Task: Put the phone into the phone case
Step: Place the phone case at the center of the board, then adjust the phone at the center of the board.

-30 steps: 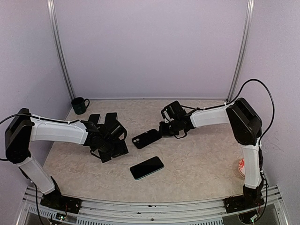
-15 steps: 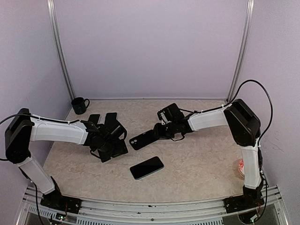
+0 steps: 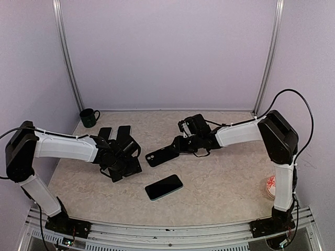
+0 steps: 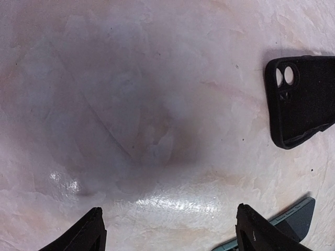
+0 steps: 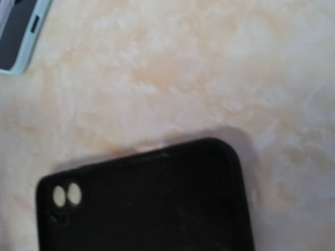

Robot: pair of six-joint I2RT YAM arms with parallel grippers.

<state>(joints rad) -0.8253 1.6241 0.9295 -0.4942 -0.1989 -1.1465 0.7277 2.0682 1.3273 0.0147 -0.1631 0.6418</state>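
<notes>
Black phone case [image 3: 161,155] lies lengthwise toward my right fingers [image 3: 179,144], whose gap I cannot tell, nearer them than my wide-apart left fingers [image 4: 86,232], phone [image 3: 164,187] close by.

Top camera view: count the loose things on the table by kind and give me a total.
Phone case, black: 1
Phones or phone-like slabs: 3
Mug, dark: 1
Small red-and-white item at the right edge, partly hidden: 1
Total: 6
</notes>
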